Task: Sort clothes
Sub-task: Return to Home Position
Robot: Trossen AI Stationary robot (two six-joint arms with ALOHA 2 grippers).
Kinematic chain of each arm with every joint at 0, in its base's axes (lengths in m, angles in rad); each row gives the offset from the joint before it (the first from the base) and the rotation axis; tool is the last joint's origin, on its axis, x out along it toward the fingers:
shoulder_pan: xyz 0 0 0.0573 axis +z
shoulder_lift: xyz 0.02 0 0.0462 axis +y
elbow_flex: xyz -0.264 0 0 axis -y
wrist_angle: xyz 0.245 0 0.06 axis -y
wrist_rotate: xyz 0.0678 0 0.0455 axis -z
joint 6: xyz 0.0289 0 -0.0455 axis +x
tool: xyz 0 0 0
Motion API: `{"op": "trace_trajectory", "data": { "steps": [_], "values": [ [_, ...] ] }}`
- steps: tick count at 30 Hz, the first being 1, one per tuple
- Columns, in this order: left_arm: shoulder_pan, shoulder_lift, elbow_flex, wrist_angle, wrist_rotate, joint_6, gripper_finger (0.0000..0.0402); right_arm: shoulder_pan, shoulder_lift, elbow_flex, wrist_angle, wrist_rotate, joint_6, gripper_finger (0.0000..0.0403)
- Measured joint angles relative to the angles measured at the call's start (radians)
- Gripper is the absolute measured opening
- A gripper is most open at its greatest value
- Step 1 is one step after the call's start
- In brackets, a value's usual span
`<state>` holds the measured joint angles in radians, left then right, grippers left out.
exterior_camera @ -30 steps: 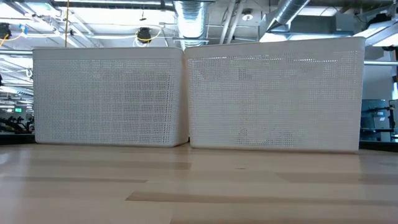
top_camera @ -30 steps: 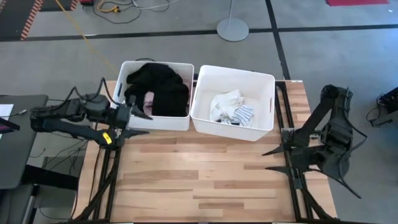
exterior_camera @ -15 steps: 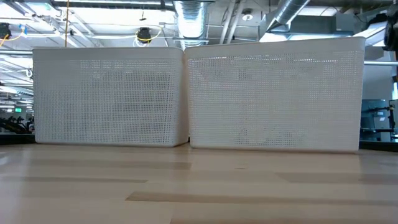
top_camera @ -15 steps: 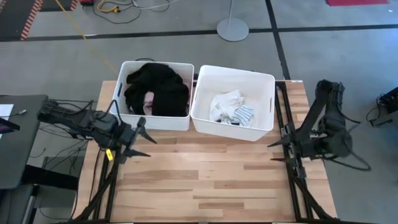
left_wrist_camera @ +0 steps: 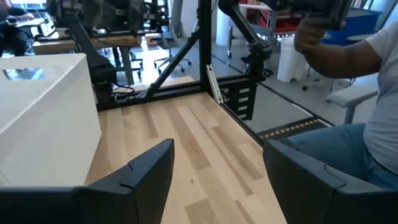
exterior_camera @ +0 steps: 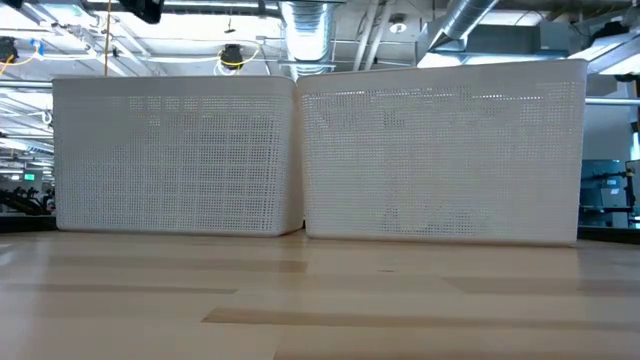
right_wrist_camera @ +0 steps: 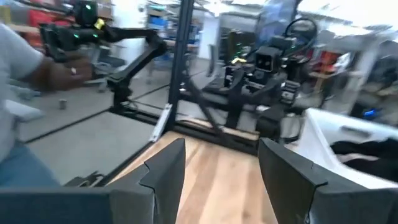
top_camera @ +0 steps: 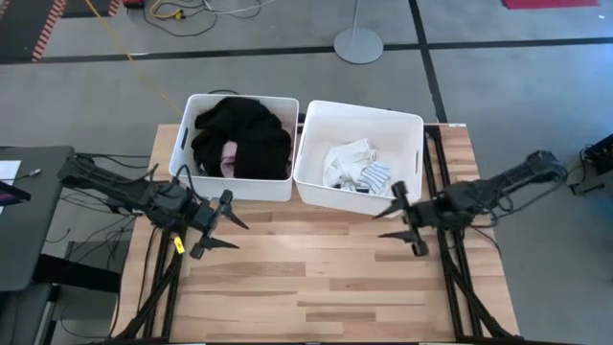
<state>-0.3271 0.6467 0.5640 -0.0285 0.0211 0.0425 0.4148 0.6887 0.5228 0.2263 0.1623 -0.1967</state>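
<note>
The left white bin holds black clothes with a bit of dusty-pink fabric among them. The right white bin holds small white and striped clothes. My left gripper is open and empty over the table's left part, in front of the left bin. My right gripper is open and empty over the table's right part, in front of the right bin. The navy dotted garment and the plaid shirt are not in view.
Both bins stand side by side at the table's far edge and show as two perforated walls in the low view. Bare wooden table lies in front of them. A person shows beyond the table in the left wrist view.
My left gripper has drawn away from the left bin toward the table's near edge and turned to point toward the table's right. My right gripper has moved a little further in from the table's right edge toward the right bin, pointing toward the table's left.
</note>
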Motion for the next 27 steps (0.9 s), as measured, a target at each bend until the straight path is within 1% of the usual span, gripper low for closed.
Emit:
{"op": "trace_trajectory", "data": {
  "steps": [1, 3, 5, 7, 13, 16, 18, 21, 27],
  "values": [
    [0.000, 0.003, -0.022, 0.033, 0.001, -0.002, 0.0242, -0.053, 0.012, -0.007, 0.012, -0.073, 0.022, 0.0217],
    [0.000, 0.003, -0.067, 0.081, 0.001, -0.004, 0.0242, -0.137, 0.040, -0.014, 0.045, -0.180, 0.047, 0.0217],
    [0.000, 0.003, -0.105, 0.133, 0.007, -0.010, 0.0242, -0.199, 0.070, -0.021, 0.070, -0.262, 0.059, 0.0217],
    [0.000, 0.001, -0.138, 0.176, 0.023, -0.013, 0.0242, -0.244, 0.104, -0.021, 0.070, -0.314, 0.068, 0.0217],
    [0.000, 0.003, -0.227, 0.342, 0.064, 0.023, 0.0242, -0.315, 0.221, -0.021, 0.108, -0.404, 0.082, 0.0216],
    [0.001, 0.003, -0.263, 0.390, 0.076, 0.028, 0.0242, -0.327, 0.275, -0.021, 0.154, -0.469, 0.085, 0.0212],
    [0.001, 0.003, -0.284, 0.403, 0.077, 0.023, 0.0242, -0.330, 0.291, -0.021, 0.137, -0.480, 0.085, 0.0205],
    [0.001, 0.003, -0.306, 0.417, 0.077, 0.002, 0.0242, -0.332, 0.282, -0.021, 0.066, -0.481, 0.077, 0.0189],
    [0.001, 0.012, -0.352, 0.469, 0.076, -0.013, 0.0239, -0.325, 0.194, -0.021, -0.025, -0.482, 0.070, 0.0150]
  ]
}}
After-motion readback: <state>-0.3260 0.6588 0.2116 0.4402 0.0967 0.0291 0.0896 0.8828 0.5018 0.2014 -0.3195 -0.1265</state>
